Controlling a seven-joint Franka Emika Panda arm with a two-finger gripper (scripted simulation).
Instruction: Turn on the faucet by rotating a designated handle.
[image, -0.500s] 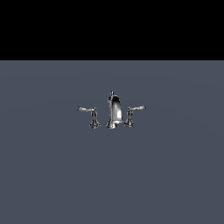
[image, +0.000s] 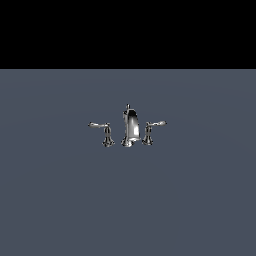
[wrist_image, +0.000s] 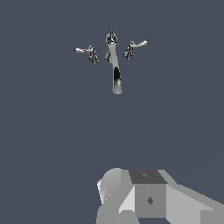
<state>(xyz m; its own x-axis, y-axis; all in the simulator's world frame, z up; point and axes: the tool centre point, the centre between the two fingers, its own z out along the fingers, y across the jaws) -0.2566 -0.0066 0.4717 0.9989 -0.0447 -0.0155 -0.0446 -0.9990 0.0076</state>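
Wrist view shows the chrome faucet (wrist_image: 114, 65) well apart from the gripper (wrist_image: 144, 199), whose grey body alone is visible; I cannot tell how wide it is opened. On the exterior view's left of the spout (image: 131, 127) stands the handle (image: 102, 130) on the grey floor (image: 128, 200), untouched.

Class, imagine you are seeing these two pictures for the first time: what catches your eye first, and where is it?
The eye goes straight to the small shiny chrome faucet, alone in the middle of a plain grey-blue floor in the exterior view, under a black band. Its tall curved spout stands between two lever handles, the handle on the exterior view's left. In the wrist view, a grey blocky part of the gripper sits well apart from the faucet.
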